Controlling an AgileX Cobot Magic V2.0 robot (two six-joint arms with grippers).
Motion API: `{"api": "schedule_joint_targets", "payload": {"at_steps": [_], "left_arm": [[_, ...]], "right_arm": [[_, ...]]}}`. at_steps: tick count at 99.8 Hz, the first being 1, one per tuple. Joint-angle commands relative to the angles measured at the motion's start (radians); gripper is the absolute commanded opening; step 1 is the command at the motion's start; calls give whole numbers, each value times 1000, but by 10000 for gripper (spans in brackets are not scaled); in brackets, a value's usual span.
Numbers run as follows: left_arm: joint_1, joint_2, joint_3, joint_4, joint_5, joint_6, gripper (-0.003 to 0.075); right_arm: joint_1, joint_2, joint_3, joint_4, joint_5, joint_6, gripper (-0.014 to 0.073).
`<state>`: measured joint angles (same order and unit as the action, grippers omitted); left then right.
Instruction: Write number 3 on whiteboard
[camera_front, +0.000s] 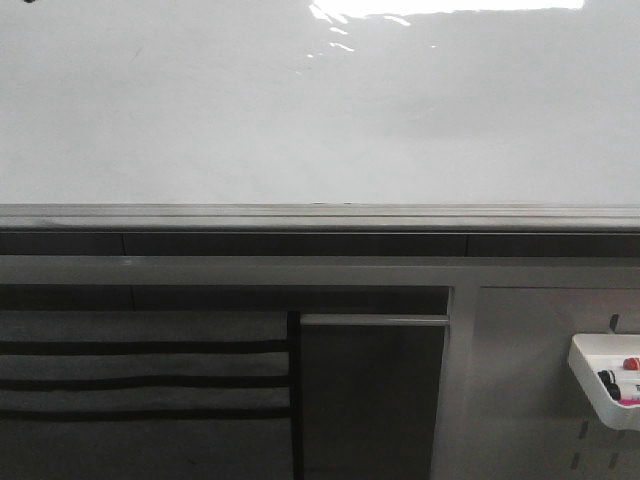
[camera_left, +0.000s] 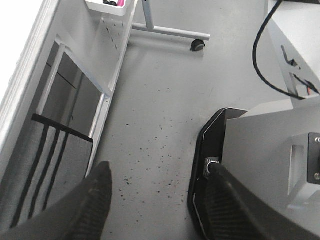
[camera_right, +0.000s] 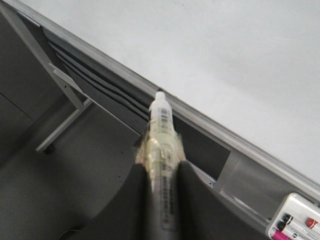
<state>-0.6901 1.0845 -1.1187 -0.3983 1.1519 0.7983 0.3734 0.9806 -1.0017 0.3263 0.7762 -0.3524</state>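
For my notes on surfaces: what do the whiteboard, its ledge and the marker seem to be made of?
Whiteboard: glossy white coated panel, going by the sharp glare; core unknown.
Ledge: probably metal, matte grey with straight profiled edges.
Marker: likely plastic, a pale printed barrel, clamped in the right gripper.

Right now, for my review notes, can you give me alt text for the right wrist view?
The right gripper holds a pale, barcode-labelled marker between its dark fingers, white end pointing toward the grey ledge under the blank whiteboard. At one corner, a white tray holds more markers.
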Motion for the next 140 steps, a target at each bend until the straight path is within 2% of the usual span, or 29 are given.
{"api": "schedule_joint_targets", "payload": {"at_steps": [1,10,29,41,76,95,130,140], "left_arm": [[-6,-30,-29,-48,-46,-57,388],[-6,-81,-3,-63,-85,-66,388],[-6,-228,130,-63,-307,-95,388],[-6,-272,182,-61,-389,-95,388],[-6,-256,191,-61,-400,-95,388],[-6,-239,191,-61,-400,-95,388],[-6,-188,191,-61,-404,-95,388],[-6,-168,191,-61,-404,-95,388]], "right_arm": [[-7,-23,14,23,-102,4,-17],[-7,-19,44,23,-122,4,-17],[-7,3,50,61,-150,4,-17],[-7,69,14,79,-120,4,-17],[-5,351,-289,77,23,-44,-17],[-5,484,-420,53,9,-56,-17],[-7,591,-488,-71,-27,-54,-17],[-12,581,-488,-136,-40,23,-17]]}}
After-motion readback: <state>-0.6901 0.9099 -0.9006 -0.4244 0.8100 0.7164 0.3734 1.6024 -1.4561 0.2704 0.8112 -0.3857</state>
